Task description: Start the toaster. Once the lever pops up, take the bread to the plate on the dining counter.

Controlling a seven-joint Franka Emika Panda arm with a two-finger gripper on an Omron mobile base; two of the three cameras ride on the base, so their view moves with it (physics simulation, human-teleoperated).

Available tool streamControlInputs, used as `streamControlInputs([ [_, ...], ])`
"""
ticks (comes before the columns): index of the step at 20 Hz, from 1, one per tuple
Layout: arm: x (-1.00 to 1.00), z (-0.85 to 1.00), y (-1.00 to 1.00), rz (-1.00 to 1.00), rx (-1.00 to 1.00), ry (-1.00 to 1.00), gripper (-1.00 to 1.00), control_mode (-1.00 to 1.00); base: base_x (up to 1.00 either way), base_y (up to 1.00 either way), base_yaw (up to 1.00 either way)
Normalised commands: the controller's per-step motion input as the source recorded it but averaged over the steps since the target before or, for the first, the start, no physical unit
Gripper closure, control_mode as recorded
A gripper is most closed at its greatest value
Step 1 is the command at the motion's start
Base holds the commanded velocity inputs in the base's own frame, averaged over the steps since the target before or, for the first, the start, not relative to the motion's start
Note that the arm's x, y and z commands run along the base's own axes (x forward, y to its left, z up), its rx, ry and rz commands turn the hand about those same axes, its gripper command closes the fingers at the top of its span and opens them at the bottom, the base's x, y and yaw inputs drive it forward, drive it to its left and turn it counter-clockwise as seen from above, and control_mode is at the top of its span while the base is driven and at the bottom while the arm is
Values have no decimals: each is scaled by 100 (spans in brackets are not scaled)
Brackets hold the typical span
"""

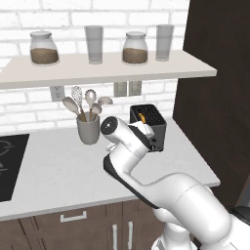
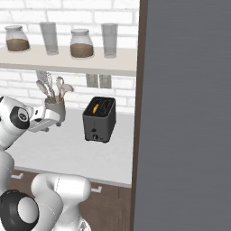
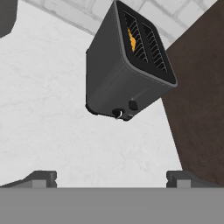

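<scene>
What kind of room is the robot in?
It looks like a kitchen: a small dark grey two-slot toaster stands on a white marble worktop, beside a grey cup of cooking utensils, with a black cooktop at the left.

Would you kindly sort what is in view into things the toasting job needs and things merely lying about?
Needed:
- toaster
- lever
- bread in a slot

Lying about:
- utensil cup
- two jars
- two glasses
- cooktop

dark grey toaster (image 3: 116, 78), orange-crusted bread (image 3: 131, 39)
</scene>
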Motion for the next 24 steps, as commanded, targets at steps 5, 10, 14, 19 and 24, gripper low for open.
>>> streamControlInputs([
  [5, 0, 0, 0, 0, 0, 0, -100, -100, 0, 0, 0],
  [10, 0, 0, 0, 0, 0, 0, -100, -100, 0, 0, 0],
  [14, 0, 0, 0, 0, 0, 0, -100, -100, 0, 0, 0],
  [19, 0, 0, 0, 0, 0, 0, -100, -100, 0, 0, 0],
  [24, 0, 0, 0, 0, 0, 0, -100, -100, 0, 0, 0],
])
